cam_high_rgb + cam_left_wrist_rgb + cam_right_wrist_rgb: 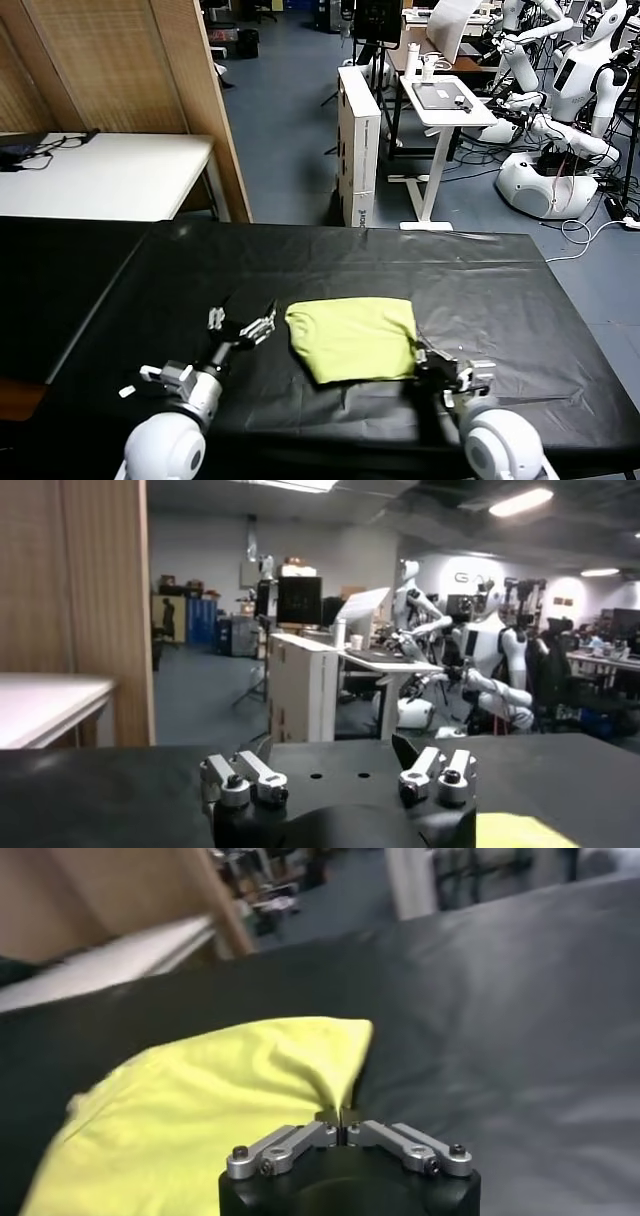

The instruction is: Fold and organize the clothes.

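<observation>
the yellow-green shirt (354, 338) lies on the black table (520, 290), already folded into a small square. the right gripper (428, 358) is pinched tight on the shirt's near right edge. the left gripper (242, 328) waits wide open just beside it, holding nothing. maybe one more fold or some tidying is left.
</observation>
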Robot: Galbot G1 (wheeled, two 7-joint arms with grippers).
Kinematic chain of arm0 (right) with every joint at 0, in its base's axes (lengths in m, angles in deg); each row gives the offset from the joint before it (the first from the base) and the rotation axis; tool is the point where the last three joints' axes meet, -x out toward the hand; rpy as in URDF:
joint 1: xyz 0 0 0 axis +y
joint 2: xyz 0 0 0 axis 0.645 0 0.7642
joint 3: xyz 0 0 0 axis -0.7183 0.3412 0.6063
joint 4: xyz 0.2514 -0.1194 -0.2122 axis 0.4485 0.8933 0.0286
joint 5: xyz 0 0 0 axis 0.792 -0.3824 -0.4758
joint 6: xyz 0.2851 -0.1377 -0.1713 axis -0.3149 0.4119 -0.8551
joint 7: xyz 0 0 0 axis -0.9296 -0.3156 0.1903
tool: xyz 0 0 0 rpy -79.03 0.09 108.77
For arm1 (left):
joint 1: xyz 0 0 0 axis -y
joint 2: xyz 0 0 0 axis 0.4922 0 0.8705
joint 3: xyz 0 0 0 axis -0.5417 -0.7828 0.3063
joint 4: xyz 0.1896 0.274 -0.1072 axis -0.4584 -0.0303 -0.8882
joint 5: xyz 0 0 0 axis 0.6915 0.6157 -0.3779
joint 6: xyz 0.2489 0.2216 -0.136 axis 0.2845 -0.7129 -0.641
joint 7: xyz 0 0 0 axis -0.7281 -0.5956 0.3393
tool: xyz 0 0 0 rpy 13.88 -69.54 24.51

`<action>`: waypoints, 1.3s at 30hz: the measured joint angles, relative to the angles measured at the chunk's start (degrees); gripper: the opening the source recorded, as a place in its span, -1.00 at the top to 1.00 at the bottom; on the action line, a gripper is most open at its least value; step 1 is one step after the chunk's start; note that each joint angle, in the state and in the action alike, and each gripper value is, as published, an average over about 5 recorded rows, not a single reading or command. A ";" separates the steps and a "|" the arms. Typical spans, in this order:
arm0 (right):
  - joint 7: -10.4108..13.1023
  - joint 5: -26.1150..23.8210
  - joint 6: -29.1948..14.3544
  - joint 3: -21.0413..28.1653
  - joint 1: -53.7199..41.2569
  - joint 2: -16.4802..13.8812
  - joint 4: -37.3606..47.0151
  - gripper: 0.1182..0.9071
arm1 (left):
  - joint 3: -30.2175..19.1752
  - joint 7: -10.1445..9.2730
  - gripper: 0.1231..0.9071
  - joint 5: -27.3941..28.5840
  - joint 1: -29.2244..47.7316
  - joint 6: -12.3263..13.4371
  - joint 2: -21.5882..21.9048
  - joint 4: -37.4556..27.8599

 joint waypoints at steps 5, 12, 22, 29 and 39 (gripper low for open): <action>0.99 -0.44 1.13 -2.97 1.24 -1.11 0.02 0.93 | -0.03 0.01 -1.00 0.23 -0.05 0.47 -0.52 -0.28; 5.95 -3.75 3.54 -5.34 3.82 -0.48 -0.66 0.93 | 0.04 0.04 -1.00 0.50 -0.37 0.86 -1.14 -0.71; 6.60 -9.32 2.39 -8.47 3.48 -0.36 2.09 0.93 | -0.40 0.12 -1.00 0.72 -0.52 1.39 -2.14 -1.20; 5.42 -11.86 2.71 -8.93 1.71 -1.19 3.92 0.93 | -0.78 0.15 -1.00 0.78 -0.70 1.57 -2.60 -1.30; 3.16 -15.18 0.92 -9.69 0.98 -1.89 6.09 0.91 | -1.24 0.14 -1.00 1.29 -1.00 1.72 -3.27 -1.15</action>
